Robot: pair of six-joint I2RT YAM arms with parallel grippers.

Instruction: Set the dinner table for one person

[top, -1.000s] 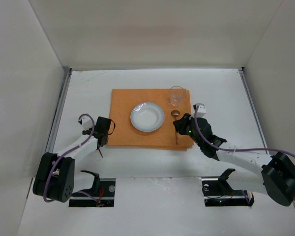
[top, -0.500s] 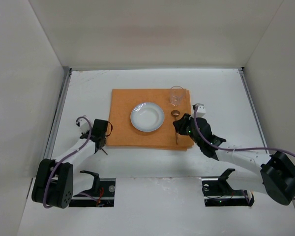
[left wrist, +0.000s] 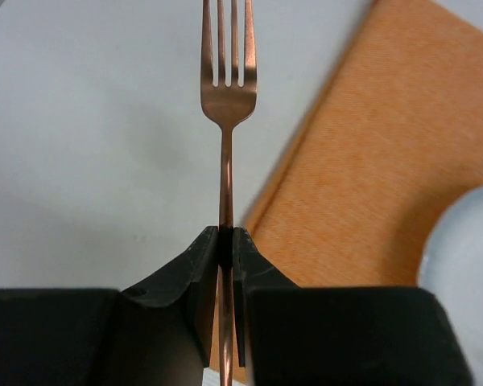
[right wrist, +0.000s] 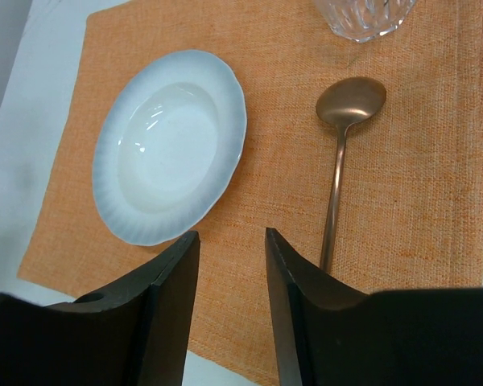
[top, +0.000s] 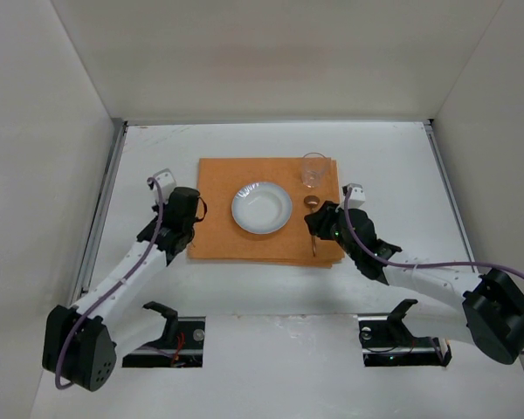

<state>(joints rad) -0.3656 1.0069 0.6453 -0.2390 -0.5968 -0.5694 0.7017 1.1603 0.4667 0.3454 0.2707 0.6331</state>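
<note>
My left claw (left wrist: 225, 241) pinching fork (left wrist: 226, 92) over dinner table (left wrist: 80, 145), just off left edge of placemat (left wrist: 370, 161) | my right claw (right wrist: 229, 253) spread above placemat, plate (right wrist: 171, 145) left, spoon (right wrist: 344, 137) right, glass (right wrist: 362, 16) beyond.

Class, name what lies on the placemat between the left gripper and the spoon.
The white plate lies between the left gripper and the spoon, on the orange placemat; the top external view shows it.

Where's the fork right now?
Left wrist view: the fork is clamped in the left gripper, over the placemat edge, left of the plate.
</note>
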